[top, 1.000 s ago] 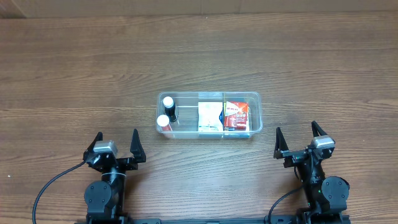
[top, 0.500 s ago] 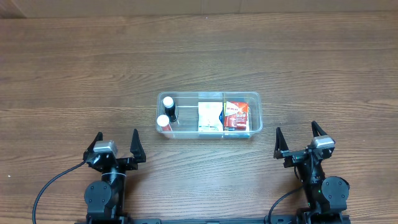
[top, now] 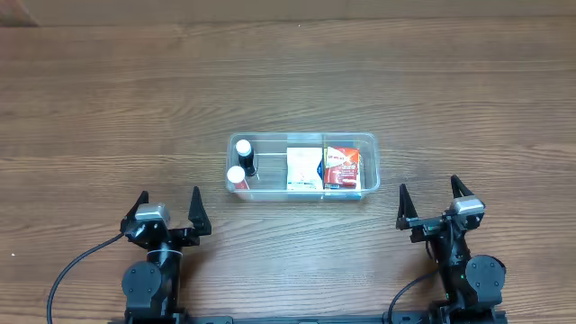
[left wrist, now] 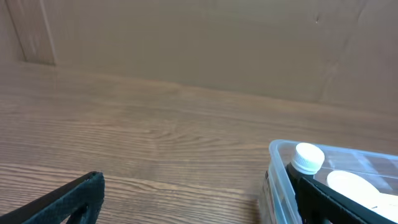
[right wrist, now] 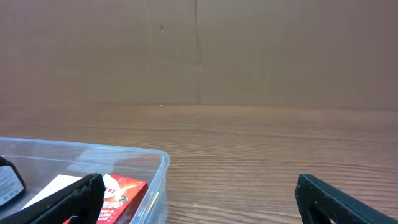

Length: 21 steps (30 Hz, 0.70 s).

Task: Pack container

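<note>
The left tool [top: 169, 200] sits on the robot's side of the container [top: 303, 135] and to its left, well apart from it. It is released: both fingers are spread wide with nothing between them. In the left wrist view only the tips of its fingers [left wrist: 68, 200] show, and one of them covers the lower part of the container's left end.

The container stands on the worktop [top: 108, 90]. At its left end are two white-capped bottles [top: 243, 147]; one has a dark body, the other a red one. A white packet [top: 304, 169] fills the middle and a red box [top: 342, 168] the right end, both with print too small to read.

The right tool [top: 428, 191] sits to the container's right on the robot's side, also released and empty. In its wrist view a finger hides part of the red box, and a dark shape is cut off at the left edge.
</note>
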Each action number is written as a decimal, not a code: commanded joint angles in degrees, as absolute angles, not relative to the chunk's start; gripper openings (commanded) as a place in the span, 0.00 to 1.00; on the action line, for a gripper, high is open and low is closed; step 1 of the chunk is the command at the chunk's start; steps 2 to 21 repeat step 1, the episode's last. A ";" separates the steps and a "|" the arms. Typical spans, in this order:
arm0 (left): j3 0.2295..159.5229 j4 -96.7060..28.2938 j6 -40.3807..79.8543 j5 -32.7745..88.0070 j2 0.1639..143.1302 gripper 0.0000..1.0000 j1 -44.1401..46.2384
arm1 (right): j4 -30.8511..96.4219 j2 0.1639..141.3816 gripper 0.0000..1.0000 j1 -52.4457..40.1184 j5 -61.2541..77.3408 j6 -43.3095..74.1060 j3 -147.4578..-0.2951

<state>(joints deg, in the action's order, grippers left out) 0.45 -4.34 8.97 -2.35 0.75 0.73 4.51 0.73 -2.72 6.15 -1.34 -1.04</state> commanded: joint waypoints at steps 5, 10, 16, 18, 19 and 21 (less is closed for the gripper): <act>0.27 -4.21 9.41 -2.00 0.25 1.00 0.40 | 4.19 0.16 1.00 -2.94 6.31 -1.52 -0.47; 0.27 -4.21 9.41 -2.00 0.25 1.00 0.40 | 4.19 0.16 1.00 -2.94 6.31 -1.52 -0.47; 0.27 -4.21 9.41 -2.00 0.25 1.00 0.40 | 4.19 0.16 1.00 -2.94 6.31 -1.52 -0.47; 0.27 -4.21 9.41 -2.00 0.25 1.00 0.40 | 4.19 0.16 1.00 -2.94 6.31 -1.52 -0.47; 0.27 -4.21 9.41 -2.00 0.25 1.00 0.40 | 4.19 0.16 1.00 -2.94 6.31 -1.52 -0.47; 0.27 -4.21 9.41 -2.00 0.25 1.00 0.40 | 4.19 0.16 1.00 -2.94 6.31 -1.52 -0.47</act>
